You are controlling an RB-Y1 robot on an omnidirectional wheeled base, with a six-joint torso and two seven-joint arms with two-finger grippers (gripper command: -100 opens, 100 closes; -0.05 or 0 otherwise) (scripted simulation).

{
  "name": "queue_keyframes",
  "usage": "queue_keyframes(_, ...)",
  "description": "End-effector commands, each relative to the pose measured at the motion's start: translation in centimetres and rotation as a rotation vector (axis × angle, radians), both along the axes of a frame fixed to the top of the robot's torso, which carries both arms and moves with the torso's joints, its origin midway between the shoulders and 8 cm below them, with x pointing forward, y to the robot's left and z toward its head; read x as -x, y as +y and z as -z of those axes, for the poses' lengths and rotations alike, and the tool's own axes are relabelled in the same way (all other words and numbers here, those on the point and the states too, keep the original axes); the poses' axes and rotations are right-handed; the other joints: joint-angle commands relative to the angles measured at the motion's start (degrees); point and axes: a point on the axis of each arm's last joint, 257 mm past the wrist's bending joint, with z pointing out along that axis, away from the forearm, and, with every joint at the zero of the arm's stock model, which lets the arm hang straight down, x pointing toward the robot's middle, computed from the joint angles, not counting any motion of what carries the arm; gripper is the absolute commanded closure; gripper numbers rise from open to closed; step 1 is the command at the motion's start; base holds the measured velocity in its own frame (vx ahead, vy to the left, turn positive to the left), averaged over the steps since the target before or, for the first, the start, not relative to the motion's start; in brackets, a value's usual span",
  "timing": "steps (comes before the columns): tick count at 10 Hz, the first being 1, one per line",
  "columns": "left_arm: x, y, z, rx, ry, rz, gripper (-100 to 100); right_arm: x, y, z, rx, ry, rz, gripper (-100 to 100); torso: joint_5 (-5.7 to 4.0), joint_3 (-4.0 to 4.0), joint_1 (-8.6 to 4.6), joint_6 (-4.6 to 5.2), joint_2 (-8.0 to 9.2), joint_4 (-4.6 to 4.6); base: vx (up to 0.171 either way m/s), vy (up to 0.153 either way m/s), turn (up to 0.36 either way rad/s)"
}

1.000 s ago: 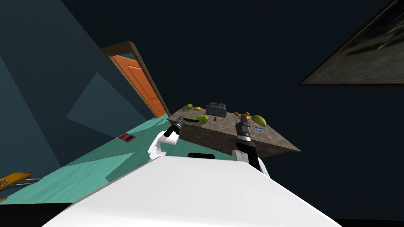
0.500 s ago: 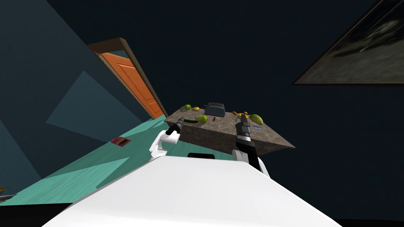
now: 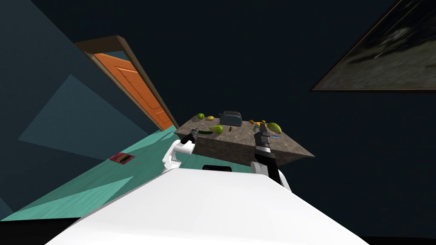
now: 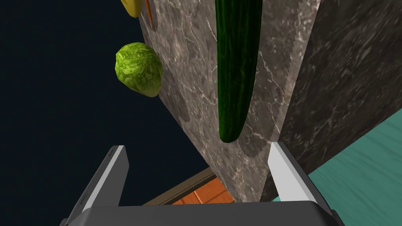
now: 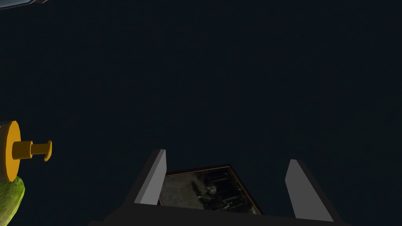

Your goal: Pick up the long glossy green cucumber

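The cucumber is long, dark green and glossy. It lies on the grey marbled table top near the edge, its rounded end toward my left gripper. That gripper is open, just short of this end, and holds nothing. In the head view the cucumber lies at the table's near left corner, with the left gripper beside it. My right gripper hovers over the table's right part; in its wrist view the right gripper is open and empty.
A crinkled green vegetable lies on the table beyond the cucumber. A dark toaster, yellow and green fruits and an orange knobbed thing also sit there. An orange door stands left; a pink item lies on the teal floor.
The whole head picture has shifted, the door and floor item sliding left: my own move. Both arms keep their pose near the table.
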Motion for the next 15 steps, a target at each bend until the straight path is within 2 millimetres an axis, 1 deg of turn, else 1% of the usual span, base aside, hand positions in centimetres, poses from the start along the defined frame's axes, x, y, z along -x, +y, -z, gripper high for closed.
queue_keyframes(1, 0.3, 0.0, 0.7, 0.008, 0.039, -0.013, -100, 0.0, 0.0, 0.0, 0.0, 0.0, 0.0, 0, 0.0, 0.0, 0.0, 0.0, 0.0, 0.0, 0.04, 0.034, -0.091)
queue_keyframes(7, 1.9, 0.1, 3.3, 0.028, 0.171, -0.061, -100, 0.0, 0.0, 0.0, 0.0, 0.0, 0.0, 0, 0.0, -0.01, -0.01, 0.0, -0.02, 0.0, 0.047, 0.031, -0.07)
queue_keyframes(8, 2.0, 0.2, 3.4, 0.028, 0.176, -0.063, -100, 0.0, 0.0, 0.0, 0.0, 0.0, 0.0, 0, 0.0, -0.02, 0.02, 0.01, -0.04, 0.0, 0.047, 0.031, -0.052)
queue_keyframes(14, 4.4, -0.1, 6.2, 0.062, 0.322, -0.121, -100, 0.0, 0.0, 0.0, 0.0, 0.0, 0.0, 0, 0.02, -0.07, 0.08, 0.0, -0.12, -0.02, 0.072, 0.046, -0.079)
queue_keyframes(15, 4.5, -0.1, 6.3, 0.061, 0.328, -0.123, -100, 0.0, 0.0, 0.0, 0.0, 0.0, 0.0, 0, 0.02, -0.1, 0.11, -0.01, -0.17, -0.04, 0.058, 0.039, -0.021)
